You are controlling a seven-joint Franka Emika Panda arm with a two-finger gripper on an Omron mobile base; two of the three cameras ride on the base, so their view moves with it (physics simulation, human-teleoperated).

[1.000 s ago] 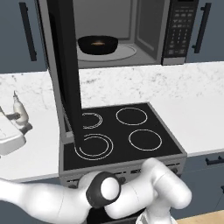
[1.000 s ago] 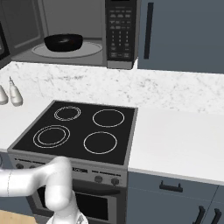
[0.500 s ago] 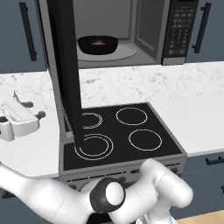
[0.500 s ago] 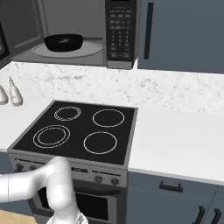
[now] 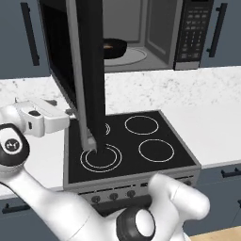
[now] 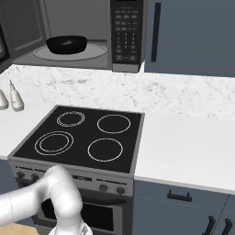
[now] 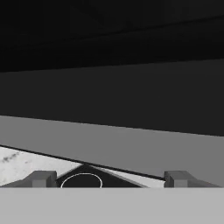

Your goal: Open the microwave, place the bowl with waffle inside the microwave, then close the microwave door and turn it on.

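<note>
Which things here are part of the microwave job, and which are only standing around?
Part of the job:
- microwave
- microwave door, swung open
- bowl on the turntable inside
- waffle in the bowl
- gripper, open, beside the door

Only standing around:
- stove
- white bottles
- cabinet doors

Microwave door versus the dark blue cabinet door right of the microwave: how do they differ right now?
The microwave door stands swung open, edge-on to the left base view; the cabinet door is shut flat. The microwave door is dark glass in a grey steel frame; the cabinet door is plain dark blue with a black vertical handle. Both are upright panels above the counter.
</note>
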